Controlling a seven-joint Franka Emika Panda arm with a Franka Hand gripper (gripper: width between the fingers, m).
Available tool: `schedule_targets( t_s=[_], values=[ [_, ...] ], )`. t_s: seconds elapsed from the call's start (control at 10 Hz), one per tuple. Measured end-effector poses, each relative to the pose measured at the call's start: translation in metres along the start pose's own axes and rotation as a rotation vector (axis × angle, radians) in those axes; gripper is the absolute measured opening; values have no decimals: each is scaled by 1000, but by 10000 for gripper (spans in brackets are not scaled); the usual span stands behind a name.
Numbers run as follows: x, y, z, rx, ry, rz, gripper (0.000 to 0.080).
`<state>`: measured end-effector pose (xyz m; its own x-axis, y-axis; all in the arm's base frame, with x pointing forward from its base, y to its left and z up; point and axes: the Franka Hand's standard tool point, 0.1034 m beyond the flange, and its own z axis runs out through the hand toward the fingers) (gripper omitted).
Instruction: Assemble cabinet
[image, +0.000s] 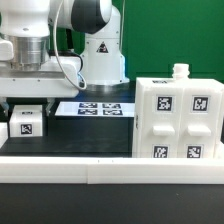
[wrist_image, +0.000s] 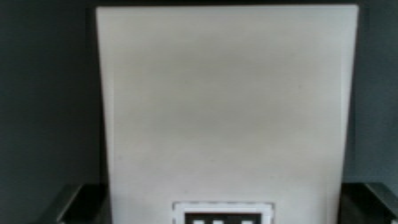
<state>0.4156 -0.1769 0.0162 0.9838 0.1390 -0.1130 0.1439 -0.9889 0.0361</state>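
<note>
The cabinet (image: 175, 120) is the big white box with several square markers, standing at the exterior view's right with a small white knob on top. A small white block with two tags (image: 25, 123) stands at the exterior view's left. My gripper (image: 27, 104) hangs right over it, one dark finger on each side. In the wrist view the block's flat white face (wrist_image: 222, 100) fills the picture, one of its tags at the lower edge. My gripper (wrist_image: 217, 208) straddles it, the fingers (wrist_image: 75, 203) closed on its edges. They touch it.
The marker board (image: 95, 108) lies flat on the black table between the arm's base and the cabinet. A white rail (image: 110, 163) runs along the table's front edge. The arm's white base (image: 100, 55) stands behind the marker board.
</note>
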Motion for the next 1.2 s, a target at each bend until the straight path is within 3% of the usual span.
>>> schedule_targets(
  t_s=[0.4, 0.7, 0.9, 1.2],
  values=[
    [1, -1, -1, 1, 0, -1, 557],
    [11, -31, -46, 34, 11, 4, 558],
    [26, -52, -77, 35, 51, 16, 558],
    [58, -104, -136, 71, 33, 99, 560]
  ],
)
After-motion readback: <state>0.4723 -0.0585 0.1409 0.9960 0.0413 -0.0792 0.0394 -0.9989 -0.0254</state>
